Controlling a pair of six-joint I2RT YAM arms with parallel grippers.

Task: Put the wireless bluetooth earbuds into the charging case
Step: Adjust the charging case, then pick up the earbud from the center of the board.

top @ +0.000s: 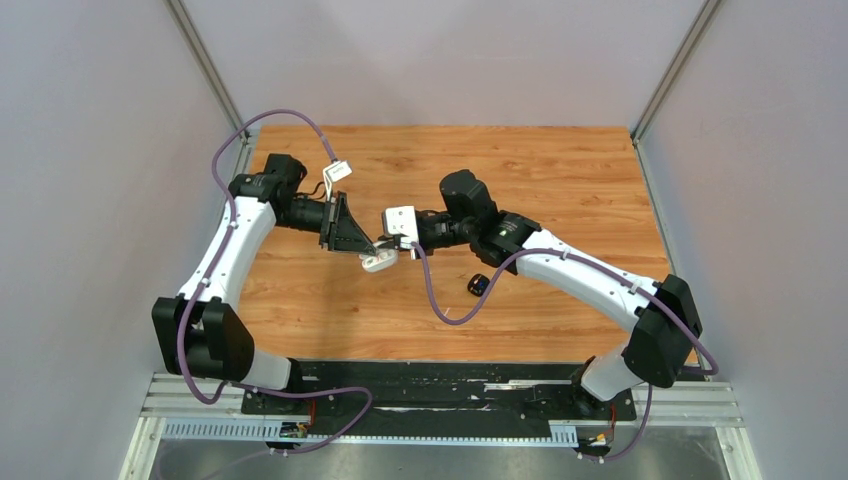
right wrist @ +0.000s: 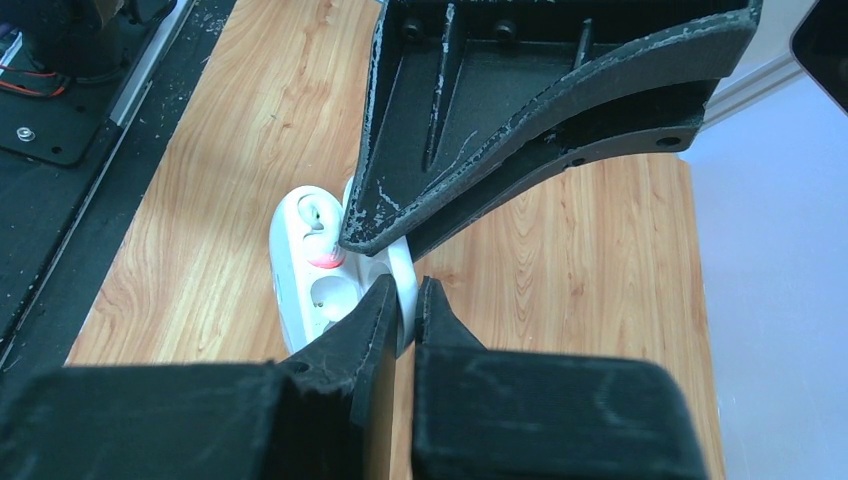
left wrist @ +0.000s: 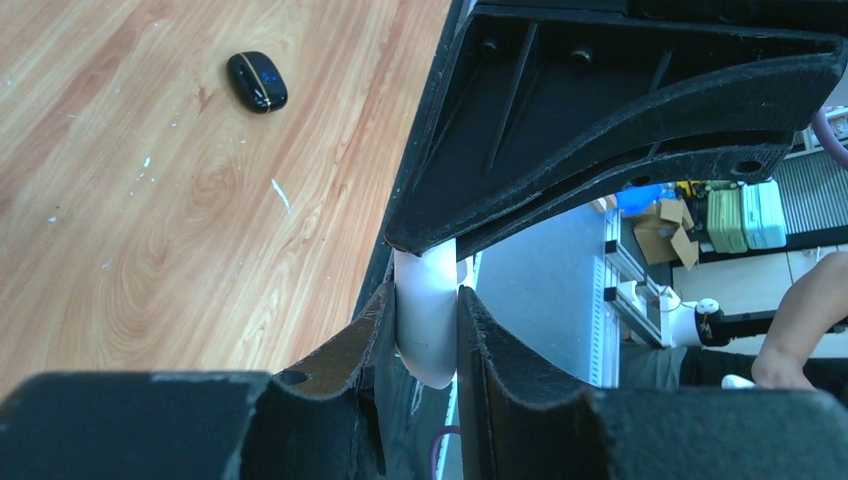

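**White charging case** [top: 380,263], lid open, held between the two grippers above the middle of the table [top: 560,170]. It does not touch the wood.

- **Axis, top view:** the long axis of the case runs roughly left to right, with the right end a little farther from the arm bases.
- **Axis, right wrist view:** the base [right wrist: 295,290] is held with its open face up. Its long axis runs up and down the picture and its open face is turned toward the camera. Two wells lie one above the other along that axis.
- **Earbud:** a small pink-tipped shape, possibly an earbud [right wrist: 325,255], sits at the upper well. It is too small to identify with certainty.

**Right gripper** [top: 392,245] [right wrist: 405,295]. The jaws are clenched on a thin white edge of the case, beside the open face, with almost no gap between them.

**Left gripper** [top: 368,252] [left wrist: 425,300]. The jaws grasp a rounded white part of the case [left wrist: 428,320]. One pad presses on each side, and the white part runs up and down between them.

**Black case** [top: 478,285] [left wrist: 257,81]. It is closed, pebble-shaped and lying flat on the table. It is apart from the white case and just beside the forearm of the right arm [top: 590,275]. In the left wrist view its long axis slants from upper left to lower right, and a thin gold line runs around it.
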